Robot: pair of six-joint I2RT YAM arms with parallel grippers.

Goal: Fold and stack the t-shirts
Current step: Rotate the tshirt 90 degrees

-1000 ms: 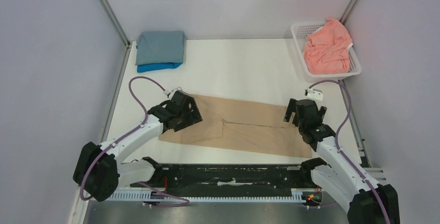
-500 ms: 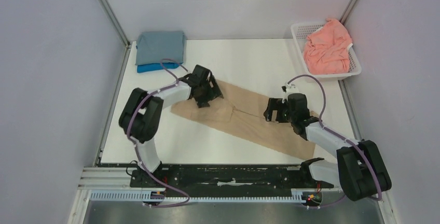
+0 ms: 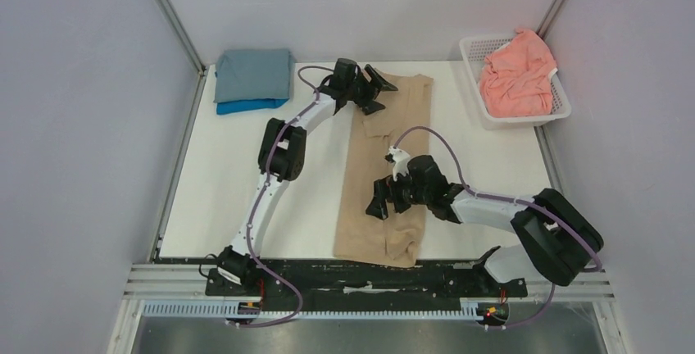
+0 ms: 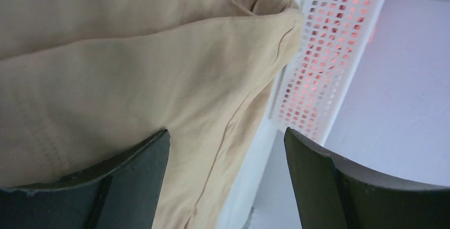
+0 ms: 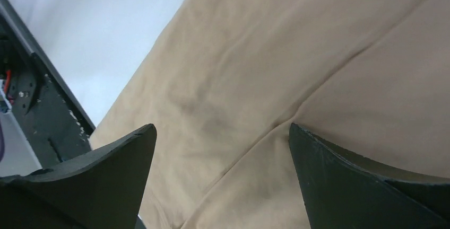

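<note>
A tan cotton short-sleeved t-shirt (image 3: 365, 165), folded into a long narrow strip, lay on the white bench (image 3: 246, 174), running from the far edge down the middle to the near edge. The left hand (image 3: 383, 96) hung over the strip's far end, its fingers (image 4: 132, 176) spread wide and gripping nothing. The right hand (image 3: 375, 206) sat above the near half, likewise wide open, with only cloth beneath it. A folded grey-blue t-shirt (image 3: 254, 74) rested on a folded bright blue t-shirt (image 3: 238, 107) at the far left corner. A crumpled salmon-pink t-shirt (image 3: 516, 75) filled the white plastic lattice basket (image 3: 471, 47) at the far right.
</note>
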